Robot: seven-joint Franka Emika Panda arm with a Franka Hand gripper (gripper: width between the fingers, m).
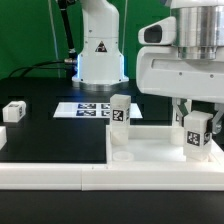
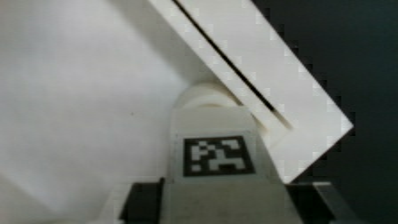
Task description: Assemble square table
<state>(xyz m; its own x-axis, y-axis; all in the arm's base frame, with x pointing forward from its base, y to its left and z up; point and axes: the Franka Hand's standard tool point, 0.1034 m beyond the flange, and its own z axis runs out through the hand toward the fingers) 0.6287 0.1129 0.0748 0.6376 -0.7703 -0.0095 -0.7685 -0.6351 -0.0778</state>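
Standing leg (image 1: pixel 196 133), long axis vertical.

counter (image 1: pixel 45 135): black, carrying all parts | marker board (image 1: pixel 90 110): lying flat mid-counter, in front of the robot base (image 1: pixel 100 62) standing at the back | small white leg (image 1: pixel 13 111): sitting alone at the exterior view's left | L-shaped rail (image 1: pixel 50 172): lying along the near edge | square slab (image 1: pixel 150 148): lying in the rail's inner corner, exterior view's right
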